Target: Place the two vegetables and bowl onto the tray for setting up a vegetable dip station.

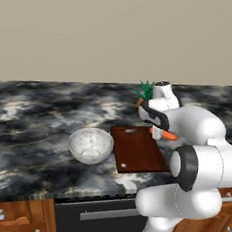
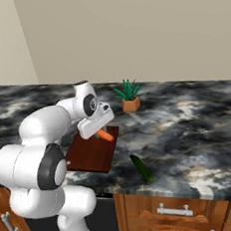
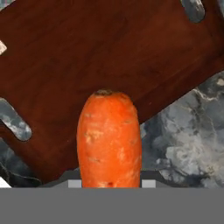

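So nothing had landed on the tray (image 1: 137, 150) yet. The hand (image 2: 103, 130) had the carrot (image 3: 109, 140) pinched between its fingers, hovering over the tray's right edge. The cucumber (image 2: 141, 168) lay on the table (image 2: 189, 130) right of the tray, the bowl (image 1: 90, 145) just left of it. Carrot was stubby, matte and pitted; bowl glassy and round; tray flat dark wood with a slot handle; table glossy black marble.
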Tool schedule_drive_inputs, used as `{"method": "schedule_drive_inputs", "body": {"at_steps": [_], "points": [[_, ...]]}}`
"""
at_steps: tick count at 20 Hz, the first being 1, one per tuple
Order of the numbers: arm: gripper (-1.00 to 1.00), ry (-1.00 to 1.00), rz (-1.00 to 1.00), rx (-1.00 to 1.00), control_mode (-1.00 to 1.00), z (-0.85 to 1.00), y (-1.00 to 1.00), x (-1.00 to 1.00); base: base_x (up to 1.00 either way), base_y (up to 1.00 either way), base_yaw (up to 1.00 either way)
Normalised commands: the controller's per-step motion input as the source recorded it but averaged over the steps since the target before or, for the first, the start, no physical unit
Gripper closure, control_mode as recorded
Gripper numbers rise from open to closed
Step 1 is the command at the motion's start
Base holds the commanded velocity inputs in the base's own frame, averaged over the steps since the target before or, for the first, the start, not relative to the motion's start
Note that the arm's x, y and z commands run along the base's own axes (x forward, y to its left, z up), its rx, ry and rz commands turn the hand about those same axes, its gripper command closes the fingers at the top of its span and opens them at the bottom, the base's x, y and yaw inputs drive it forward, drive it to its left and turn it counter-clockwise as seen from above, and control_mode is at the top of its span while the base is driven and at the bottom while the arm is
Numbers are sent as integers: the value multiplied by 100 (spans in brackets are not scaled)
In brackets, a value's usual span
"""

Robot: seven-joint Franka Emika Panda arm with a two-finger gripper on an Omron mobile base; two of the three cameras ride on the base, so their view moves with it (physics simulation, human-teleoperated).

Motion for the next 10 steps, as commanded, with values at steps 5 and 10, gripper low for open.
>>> {"method": "schedule_drive_inputs", "body": {"at_steps": [5, 10], "points": [[100, 15, 46, 14, -100, 4, 3, 69, 0, 0, 0], [100, 14, 30, 3, -100, 0, 30, 48, 0, 0, 0]]}}
